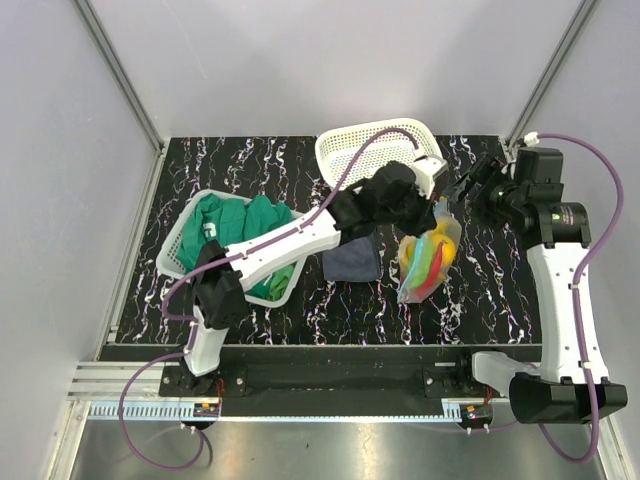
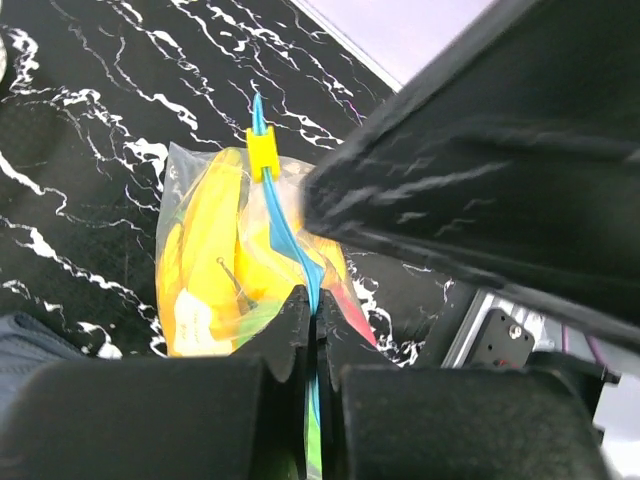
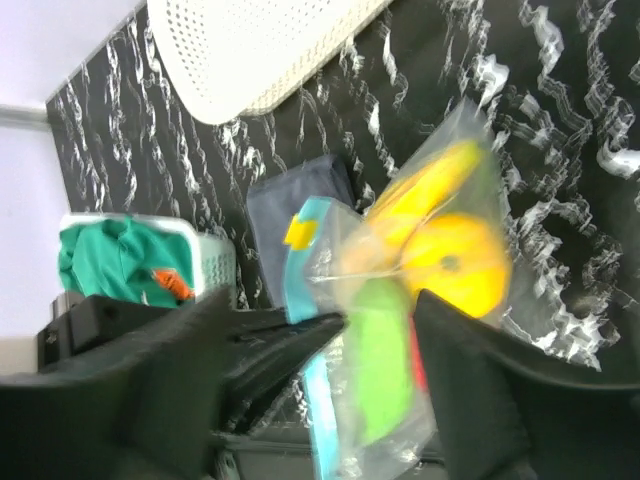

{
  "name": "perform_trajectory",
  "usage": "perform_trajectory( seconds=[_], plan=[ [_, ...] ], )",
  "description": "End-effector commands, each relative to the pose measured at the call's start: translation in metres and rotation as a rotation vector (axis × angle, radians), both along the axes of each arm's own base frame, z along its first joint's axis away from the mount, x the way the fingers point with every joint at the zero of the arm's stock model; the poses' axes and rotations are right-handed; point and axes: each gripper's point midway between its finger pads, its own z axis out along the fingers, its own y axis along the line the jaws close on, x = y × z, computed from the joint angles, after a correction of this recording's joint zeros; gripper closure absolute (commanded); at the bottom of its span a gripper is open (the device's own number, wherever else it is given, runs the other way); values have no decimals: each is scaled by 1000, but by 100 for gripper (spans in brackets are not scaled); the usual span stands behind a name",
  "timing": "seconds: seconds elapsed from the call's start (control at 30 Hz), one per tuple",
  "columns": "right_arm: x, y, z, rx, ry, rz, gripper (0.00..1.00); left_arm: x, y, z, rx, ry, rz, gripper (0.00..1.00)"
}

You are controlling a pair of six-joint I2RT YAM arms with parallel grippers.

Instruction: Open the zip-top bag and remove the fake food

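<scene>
left wrist only: left gripper [image 2: 312, 300] pinching teal strip [image 2: 283, 225] of zip-top bag [image 2: 200, 270] | top: left arm [image 1: 290, 235] stretched far right | right gripper [image 1: 458, 190] spread wide beside bag

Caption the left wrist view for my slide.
Left gripper shut on the blue strip of the zip-top bag, yellow fake food inside.

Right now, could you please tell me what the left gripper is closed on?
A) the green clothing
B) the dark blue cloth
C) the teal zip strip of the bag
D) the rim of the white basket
C: in the left wrist view, the left gripper is pinched shut on the teal zip strip of the zip-top bag, a little way along from the yellow slider.
</scene>
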Motion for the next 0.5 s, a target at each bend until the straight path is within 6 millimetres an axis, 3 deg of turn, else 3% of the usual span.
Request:
perform_trajectory(
  seconds=[0.0,0.07,0.2,0.43,0.47],
  plan=[
    [26,-25,39,-137,-193,29,10,-2,12,34,-109,-37,-201,100],
    [31,-20,39,-161,-245,120,0,-1,20,34,-110,-59,-271,100],
    [43,-4,37,-185,-411,307,0,-23,29,35,-132,-67,-470,100],
    [32,15,26,-228,-701,642,1,-31,43,42,-191,-46,-617,100],
    [36,11,21,-250,-701,656,6,-35,43,42,-201,-36,-644,100]
  ],
)
